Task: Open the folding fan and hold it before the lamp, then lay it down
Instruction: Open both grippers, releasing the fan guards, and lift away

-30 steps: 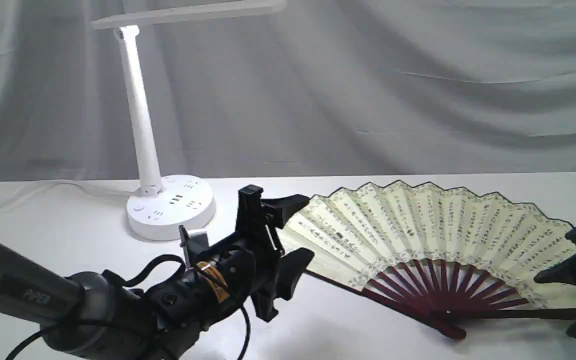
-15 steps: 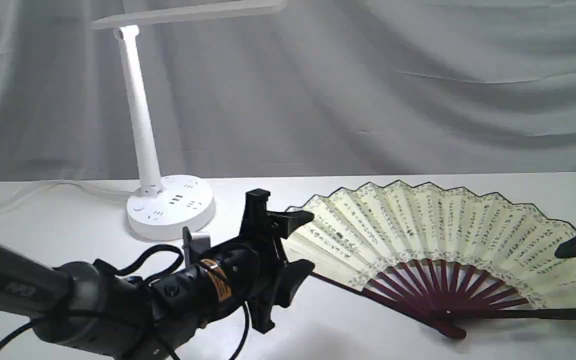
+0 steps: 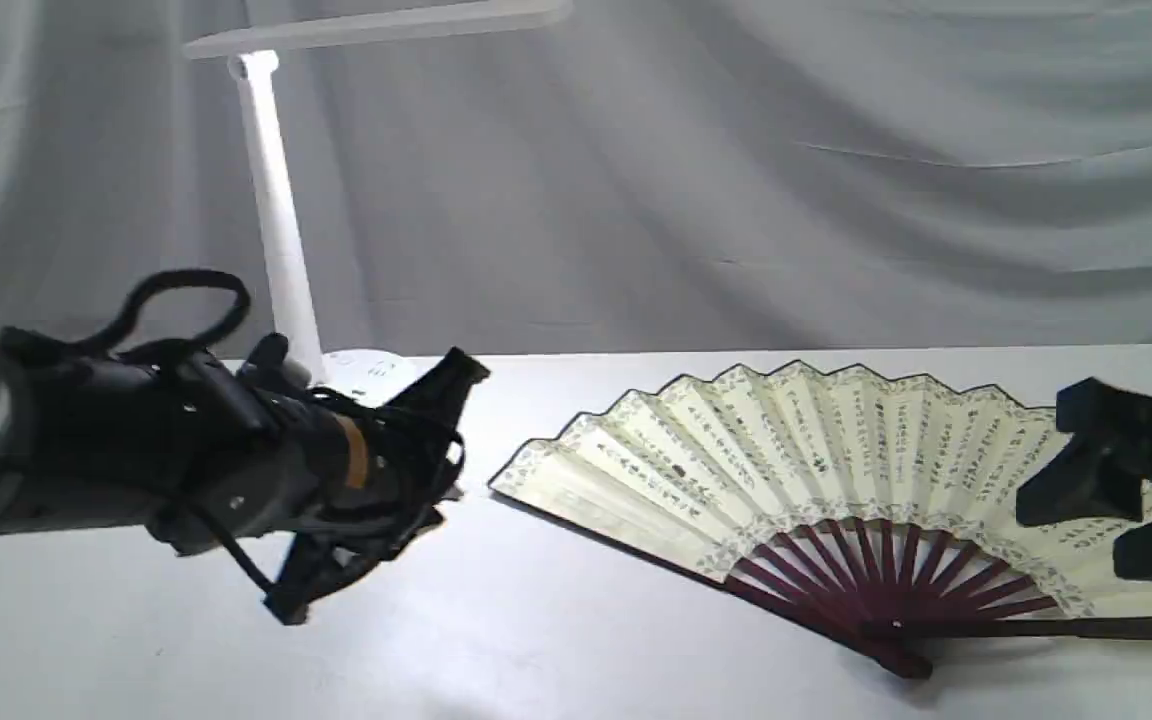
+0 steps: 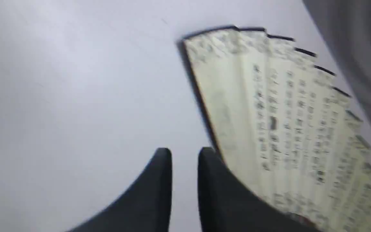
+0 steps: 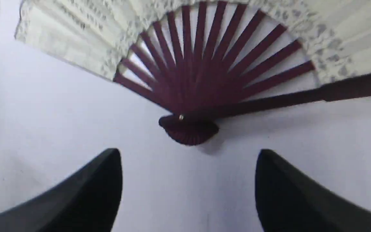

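Fan lies spread flat on table right of lamp, long axis running away from lamp; right gripper, spread wide at the far end, faces pivot, nearer than left gripper, almost pressed together, empty, lamp-side.

Soft even light; motion blur over the folding fan

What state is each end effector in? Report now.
Left end effector: closed, holding nothing.
Right end effector: open, holding nothing.
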Action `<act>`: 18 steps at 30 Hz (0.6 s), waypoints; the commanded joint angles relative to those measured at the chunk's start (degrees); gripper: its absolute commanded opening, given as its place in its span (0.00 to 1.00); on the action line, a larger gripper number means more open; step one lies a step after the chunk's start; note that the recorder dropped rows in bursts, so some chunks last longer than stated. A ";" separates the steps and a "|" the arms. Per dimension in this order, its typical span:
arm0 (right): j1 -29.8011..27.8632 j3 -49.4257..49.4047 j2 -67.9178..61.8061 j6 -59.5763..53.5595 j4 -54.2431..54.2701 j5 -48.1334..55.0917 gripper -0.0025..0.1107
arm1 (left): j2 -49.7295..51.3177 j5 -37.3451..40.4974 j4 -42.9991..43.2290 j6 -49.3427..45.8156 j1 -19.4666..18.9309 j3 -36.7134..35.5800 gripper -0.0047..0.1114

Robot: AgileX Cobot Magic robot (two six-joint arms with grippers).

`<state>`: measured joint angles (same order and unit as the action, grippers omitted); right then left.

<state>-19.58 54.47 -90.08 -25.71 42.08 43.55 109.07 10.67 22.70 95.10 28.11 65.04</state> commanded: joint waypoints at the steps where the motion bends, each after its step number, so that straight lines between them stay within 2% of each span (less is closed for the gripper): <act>1: 3.17 0.28 0.61 3.02 -6.26 -0.40 0.52 | -3.90 10.95 0.59 -11.22 -1.48 0.43 0.04; 6: 6.80 0.28 0.61 8.63 -16.51 -2.26 0.46 | -6.24 20.19 -5.26 -25.41 -3.58 0.43 0.04; 9: 9.50 0.28 0.61 12.23 -22.02 -3.49 0.42 | -7.11 23.78 -11.68 -39.20 -6.02 0.43 0.04; 15: 16.33 0.28 0.49 12.12 -24.42 -5.92 0.33 | -9.53 29.86 -29.00 -69.39 -13.43 0.43 0.04; 18: 17.76 0.28 0.49 12.12 -25.26 -6.65 0.32 | -11.54 33.75 -30.83 -78.96 -16.31 0.43 0.04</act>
<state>-2.35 54.47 -90.08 -13.76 18.12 38.17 99.20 42.07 -6.02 22.77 13.19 65.18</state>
